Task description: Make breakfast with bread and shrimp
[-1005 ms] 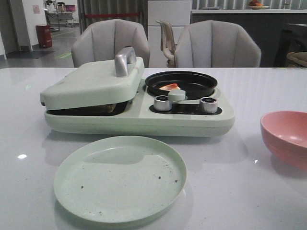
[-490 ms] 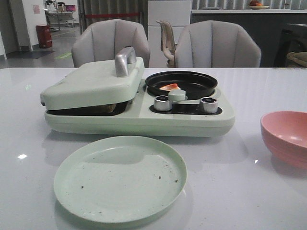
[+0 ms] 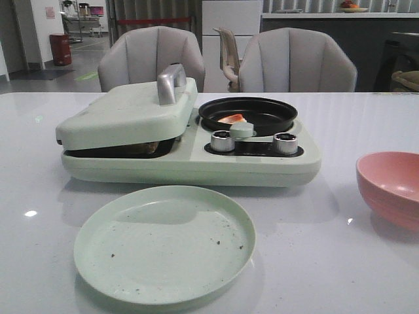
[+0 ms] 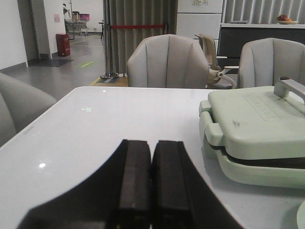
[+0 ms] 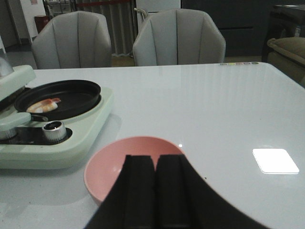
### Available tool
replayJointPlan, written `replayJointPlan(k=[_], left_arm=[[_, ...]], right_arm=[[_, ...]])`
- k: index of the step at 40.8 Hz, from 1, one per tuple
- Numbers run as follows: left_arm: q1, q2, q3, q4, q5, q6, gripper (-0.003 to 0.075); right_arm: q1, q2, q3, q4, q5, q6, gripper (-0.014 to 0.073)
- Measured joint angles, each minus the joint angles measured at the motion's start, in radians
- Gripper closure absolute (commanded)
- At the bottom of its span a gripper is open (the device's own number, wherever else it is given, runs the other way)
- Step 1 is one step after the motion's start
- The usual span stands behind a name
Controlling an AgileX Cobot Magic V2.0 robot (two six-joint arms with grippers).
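- We face a white table [image 3: 340,124] with grey chairs [image 3: 296,60] behind it; on it stand a pale green cooker [image 3: 190,154], a green plate [image 3: 163,243] in front of that, and a pink bowl [image 3: 391,186] to our right.
- The shrimp [image 3: 232,119] lies in the black pan [image 3: 247,112] on the cooker's right half.
- The bread [image 3: 145,148] is barely visible as a brown edge under the lid [image 3: 127,112], which sits slightly ajar.
- Our left gripper [image 4: 142,176] has its fingers pressed together and holds nothing, out to the left of the cooker.
- Our right gripper [image 5: 152,183] is likewise closed and empty, hanging over the near side of the bowl.
- We judge the next step to be lifting the lid by its metal handle [image 3: 170,82]: part the left fingers first, approach from the side, and swing up smoothly so the cooker does not slide.
- Keep the right arm clear of the bowl.
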Motion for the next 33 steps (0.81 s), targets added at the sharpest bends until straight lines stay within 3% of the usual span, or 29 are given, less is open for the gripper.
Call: replayJointPlan(k=[33], left_arm=[[0.000, 0.000, 0.000, 0.000, -0.002, 0.000, 0.0619]], right_arm=[[0.038, 0.000, 0.000, 0.002, -0.040, 0.000, 0.0550]])
